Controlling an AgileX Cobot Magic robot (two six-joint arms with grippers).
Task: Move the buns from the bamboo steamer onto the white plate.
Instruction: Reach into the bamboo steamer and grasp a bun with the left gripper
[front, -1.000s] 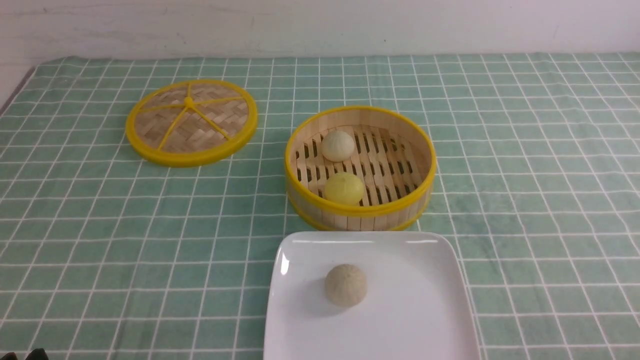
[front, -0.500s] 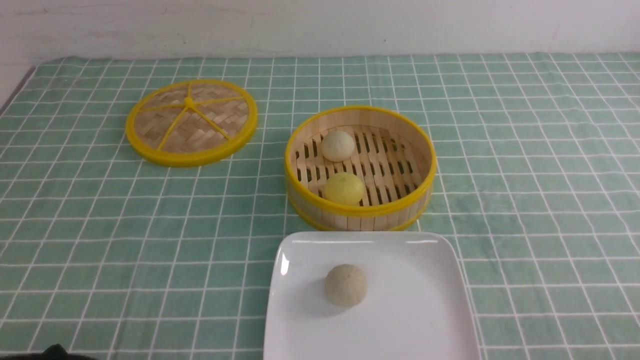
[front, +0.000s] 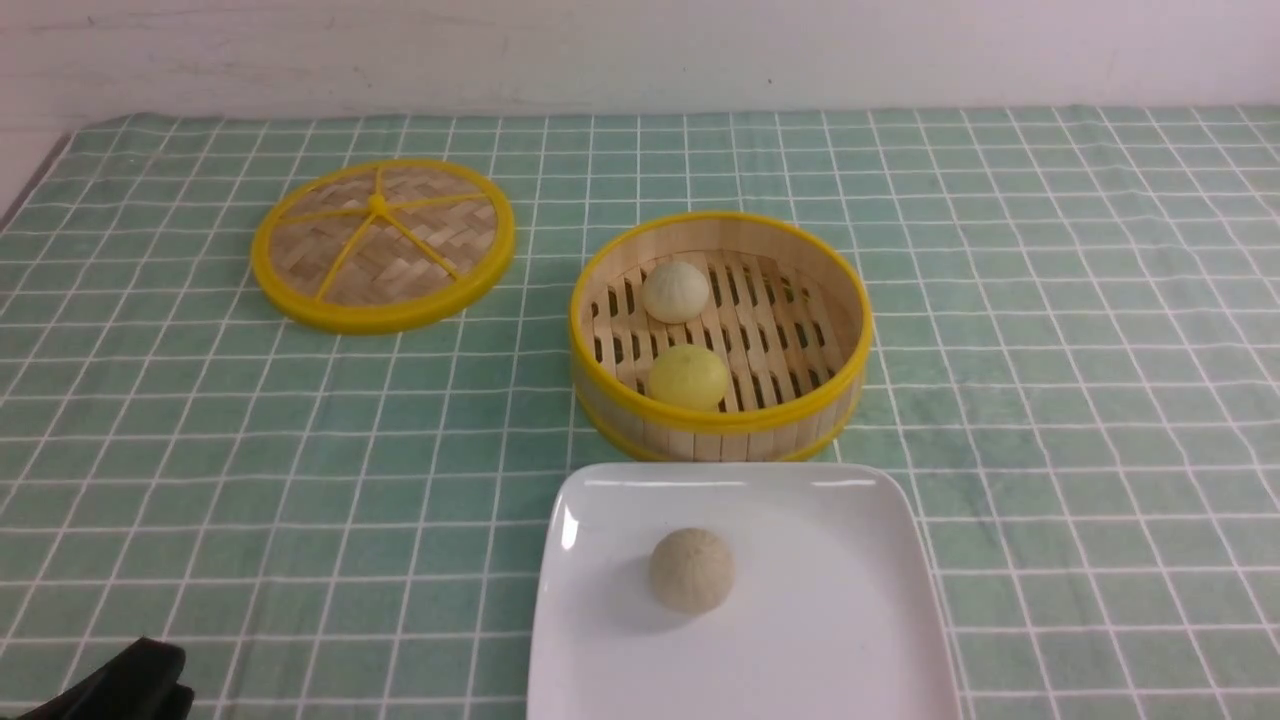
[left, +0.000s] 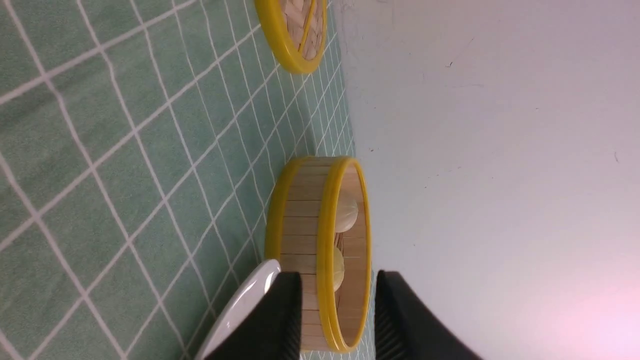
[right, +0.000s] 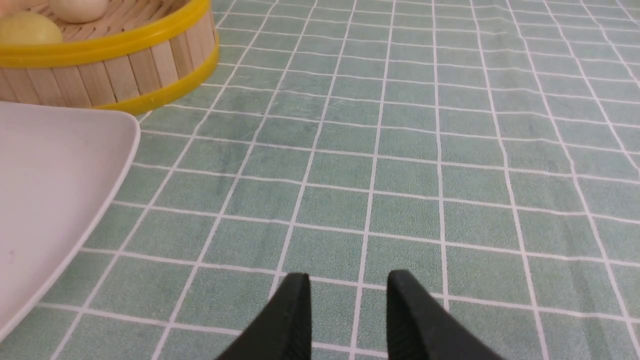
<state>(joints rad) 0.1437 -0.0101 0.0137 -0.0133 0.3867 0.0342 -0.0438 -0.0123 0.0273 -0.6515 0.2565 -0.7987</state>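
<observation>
The bamboo steamer (front: 800, 400) stands mid-table with a cream-white bun (front: 676, 291) at its far side and a pale yellow bun (front: 688, 377) at its near side. Just in front of it lies the white plate (front: 840, 600), and a duller greyish-beige bun (front: 692, 570) rests on it. My left gripper (front: 120, 685) shows at the near left corner, far from the steamer. In the left wrist view the left gripper (left: 337, 274) is open and empty, facing the steamer (left: 300, 235). My right gripper (right: 348, 275) is open over bare cloth, to the right of the plate (right: 50, 190).
The flat woven lid (front: 382, 243) with yellow rim lies at the far left. A green checked cloth (front: 1050, 350) covers the table, and a white wall stands behind it.
My left gripper has come up into the near left corner of the front view, showing more each frame. The buns, steamer and plate have not moved.
</observation>
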